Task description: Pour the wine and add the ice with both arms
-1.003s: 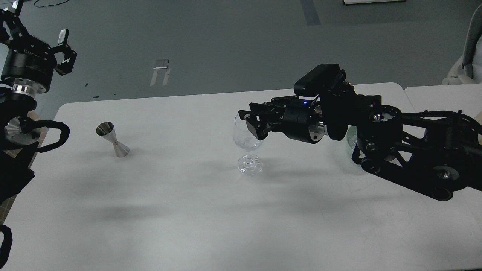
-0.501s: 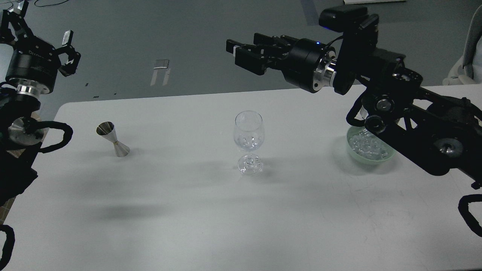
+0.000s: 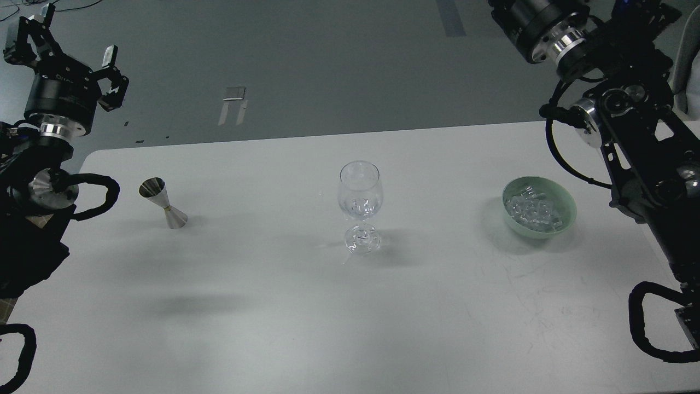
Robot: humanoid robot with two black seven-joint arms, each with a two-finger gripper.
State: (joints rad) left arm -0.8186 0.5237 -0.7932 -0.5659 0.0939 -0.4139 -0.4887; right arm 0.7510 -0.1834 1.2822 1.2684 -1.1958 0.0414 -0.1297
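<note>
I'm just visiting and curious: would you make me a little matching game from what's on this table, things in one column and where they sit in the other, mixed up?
Things:
1. jigger
2. wine glass
3. bowl
4. left gripper

Places:
A. middle of the table
B. raised past the table's far left corner, fingers spread
C. table's left side, standing upright
D. table's right side, with the ice in it

Pairs: 1-C, 2-A, 3-D, 4-B
</note>
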